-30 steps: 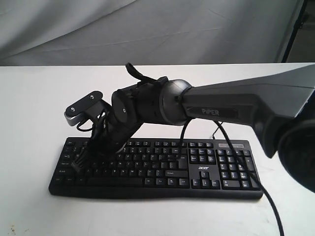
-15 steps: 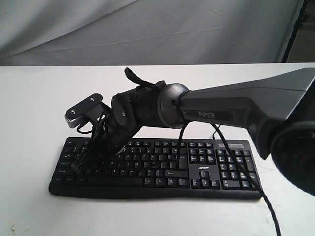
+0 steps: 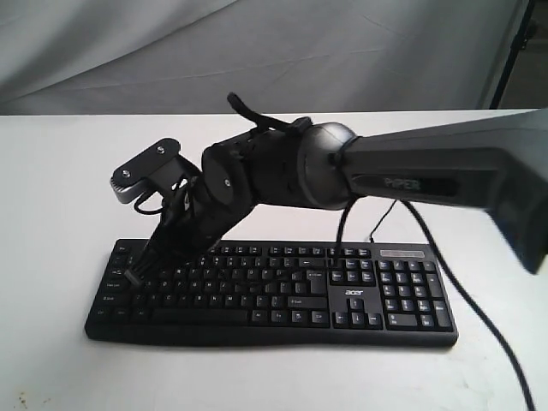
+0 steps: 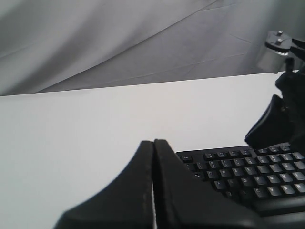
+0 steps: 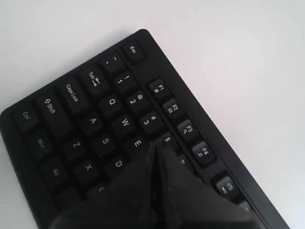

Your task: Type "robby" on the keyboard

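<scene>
The black keyboard (image 3: 342, 295) lies flat on the white table, acer logo by the arrow keys. My right arm reaches across to its left half. The right gripper (image 3: 137, 276) is shut, pointing down at the upper letter rows. In the right wrist view the shut tips (image 5: 155, 145) hover beside the E key, over the keyboard (image 5: 81, 119); I cannot tell whether they touch a key. The left gripper (image 4: 153, 142) is shut with nothing in it, off the left end of the keyboard (image 4: 248, 176). It does not appear in the exterior view.
A black cable (image 3: 467, 300) hangs from the right arm and trails past the keyboard's right end. The right arm's wrist camera (image 3: 145, 171) sticks out above the keyboard's left end. A grey cloth (image 3: 257, 51) hangs behind the white table (image 3: 51, 188).
The right gripper's tips have lifted a little off the left letter keys, and the right arm's elbow has swung rightward and up. The keyboard has not moved.
</scene>
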Available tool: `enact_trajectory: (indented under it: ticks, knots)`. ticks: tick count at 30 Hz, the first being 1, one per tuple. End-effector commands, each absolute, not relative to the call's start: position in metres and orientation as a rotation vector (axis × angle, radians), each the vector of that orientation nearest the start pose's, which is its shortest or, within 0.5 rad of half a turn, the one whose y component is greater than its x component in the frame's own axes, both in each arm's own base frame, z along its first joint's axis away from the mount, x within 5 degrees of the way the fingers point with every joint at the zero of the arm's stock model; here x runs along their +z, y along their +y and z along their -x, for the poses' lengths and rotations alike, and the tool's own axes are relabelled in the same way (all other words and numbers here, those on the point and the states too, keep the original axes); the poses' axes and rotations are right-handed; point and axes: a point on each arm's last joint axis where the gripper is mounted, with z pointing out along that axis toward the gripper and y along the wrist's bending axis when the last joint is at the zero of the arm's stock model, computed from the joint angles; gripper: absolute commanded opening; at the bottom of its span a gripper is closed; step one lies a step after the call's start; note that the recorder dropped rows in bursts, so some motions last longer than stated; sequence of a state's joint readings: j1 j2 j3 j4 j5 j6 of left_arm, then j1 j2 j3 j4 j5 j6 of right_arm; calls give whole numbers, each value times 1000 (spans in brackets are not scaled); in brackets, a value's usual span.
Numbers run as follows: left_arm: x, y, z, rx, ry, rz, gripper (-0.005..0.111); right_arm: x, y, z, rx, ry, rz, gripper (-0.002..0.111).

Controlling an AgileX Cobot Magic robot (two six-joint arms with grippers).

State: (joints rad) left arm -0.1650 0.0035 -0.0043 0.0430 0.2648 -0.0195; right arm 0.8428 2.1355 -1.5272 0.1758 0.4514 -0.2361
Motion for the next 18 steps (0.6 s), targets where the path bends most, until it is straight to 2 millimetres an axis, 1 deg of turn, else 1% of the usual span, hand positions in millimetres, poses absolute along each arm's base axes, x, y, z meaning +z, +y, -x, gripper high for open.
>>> enact_trajectory:
  ticks: [1, 3, 4, 9, 13, 18]
  knots:
    - [190, -8, -55, -98, 1734, -161, 0, 167, 301, -304, 361, 2362, 1068, 0]
    - [190, -8, -55, -98, 1734, -161, 0, 167, 280, -304, 340, 2399, 1030, 0]
    - [190, -8, -55, -98, 1734, -161, 0, 165, 276, -306, 334, 2409, 1019, 0]
    - [190, -8, -55, -98, 1734, -161, 0, 162, 274, -305, 336, 2429, 1009, 0]
    - [190, -8, -55, -98, 1734, -161, 0, 149, 268, -299, 321, 2457, 1015, 0]
    - [190, -8, -55, -98, 1734, -161, 0, 145, 267, -298, 328, 2462, 996, 0]
